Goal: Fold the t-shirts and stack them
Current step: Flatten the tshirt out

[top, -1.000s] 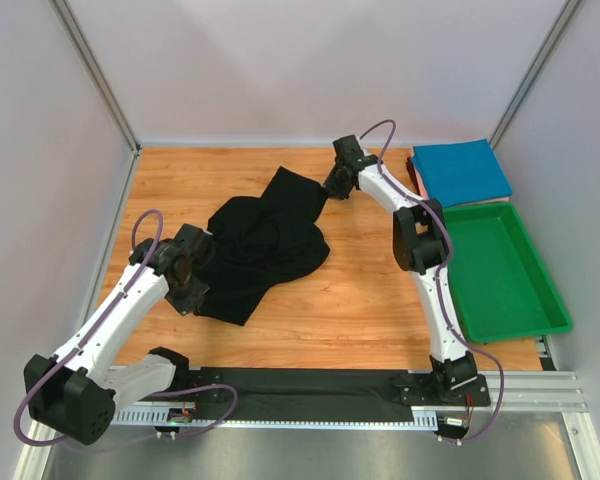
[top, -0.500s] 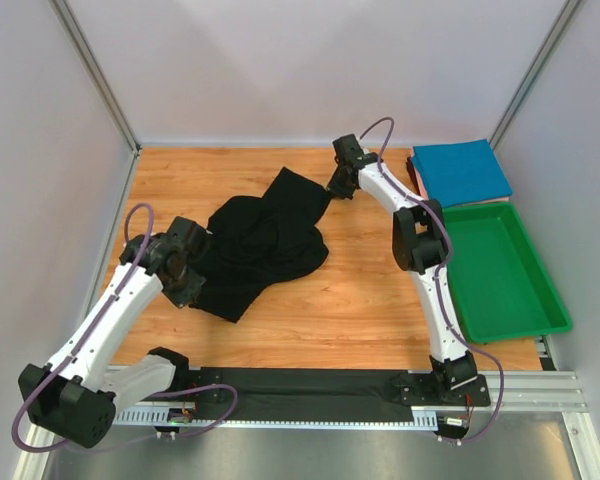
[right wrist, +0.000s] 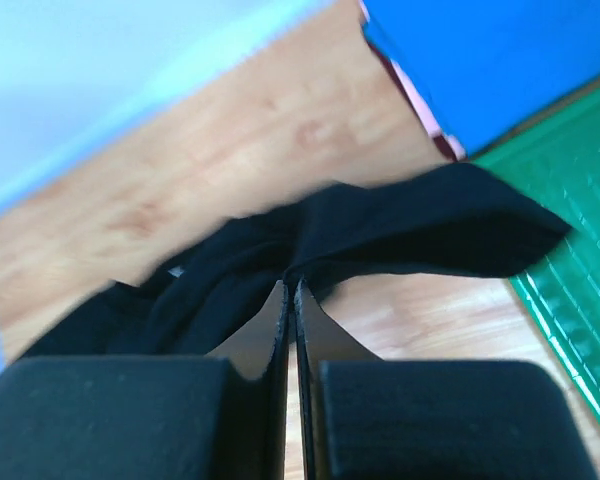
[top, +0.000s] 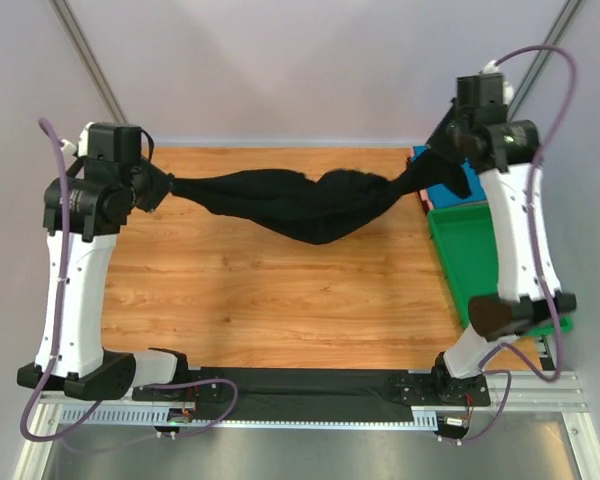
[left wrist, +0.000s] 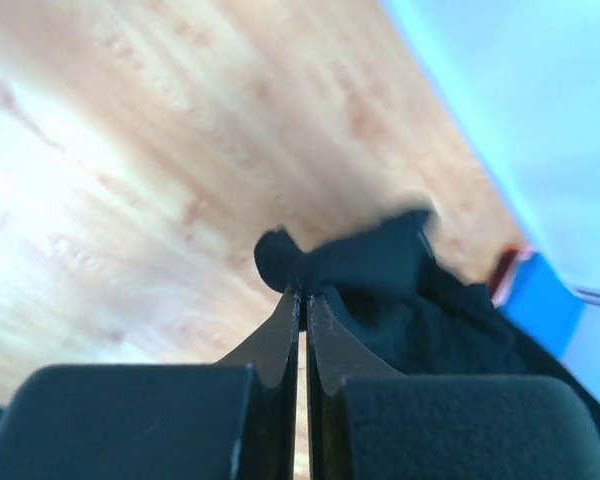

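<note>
The black t-shirt (top: 300, 205) hangs in the air above the wooden table (top: 270, 290), stretched sideways between both arms and sagging in the middle. My left gripper (top: 167, 190) is shut on its left end, where cloth bunches at the tips (left wrist: 302, 290). At the other end my right gripper (top: 431, 147) is shut, pinching a fold of the shirt (right wrist: 290, 283). A folded teal-blue t-shirt (right wrist: 500, 60) lies at the back right, with a reddish t-shirt's edge (right wrist: 432, 132) showing under it.
A green plastic tray (top: 480, 265) sits at the right side of the table, just below the right arm and the shirt's right end. White walls close in the back and both sides. A black rail runs along the near edge.
Both arms rose and swung apart, lifting the black t-shirt off the table and pulling it taut. The right gripper closed on the shirt's far edge.
</note>
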Controlling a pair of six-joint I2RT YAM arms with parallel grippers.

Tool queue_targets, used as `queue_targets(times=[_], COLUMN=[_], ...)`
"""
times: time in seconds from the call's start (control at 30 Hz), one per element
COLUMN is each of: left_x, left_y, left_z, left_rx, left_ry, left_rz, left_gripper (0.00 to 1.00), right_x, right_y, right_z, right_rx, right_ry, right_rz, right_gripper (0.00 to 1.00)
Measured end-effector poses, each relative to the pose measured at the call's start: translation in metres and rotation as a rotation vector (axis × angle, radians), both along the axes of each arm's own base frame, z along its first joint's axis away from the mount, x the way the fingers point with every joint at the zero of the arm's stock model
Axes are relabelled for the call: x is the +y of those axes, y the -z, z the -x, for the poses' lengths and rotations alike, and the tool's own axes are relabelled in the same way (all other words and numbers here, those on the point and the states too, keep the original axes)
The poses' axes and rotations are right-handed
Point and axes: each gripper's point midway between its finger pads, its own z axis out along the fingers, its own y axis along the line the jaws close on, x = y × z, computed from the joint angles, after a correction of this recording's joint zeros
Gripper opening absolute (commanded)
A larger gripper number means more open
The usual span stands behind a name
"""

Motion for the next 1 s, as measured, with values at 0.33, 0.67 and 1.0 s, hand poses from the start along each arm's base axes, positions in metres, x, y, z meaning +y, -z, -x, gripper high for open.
queue_targets(times=[0.33,0.67,1.0], left_x=[0.008,0.023,0.036], left_y=[-0.104,-0.126,-0.072], left_z=[0.035,0.067,0.008], left_rx=[-0.303,-0.390,-0.169], left_ry=[0.047,0.017,-0.013], left_rz=[-0.001,-0.030,-0.030], left_gripper=[0.00,0.00,0.00], right_x=[-0.009,0.011,0.057], right_y=[-0.086,-0.049,-0.077], right_z=[0.085,0.088,0.058], right_rx=[-0.185,-0.081,-0.303], right_ry=[-0.020,-0.079,-0.326], right_rz=[-0.039,-0.108,-0.214], right_gripper=[0.00,0.00,0.00])
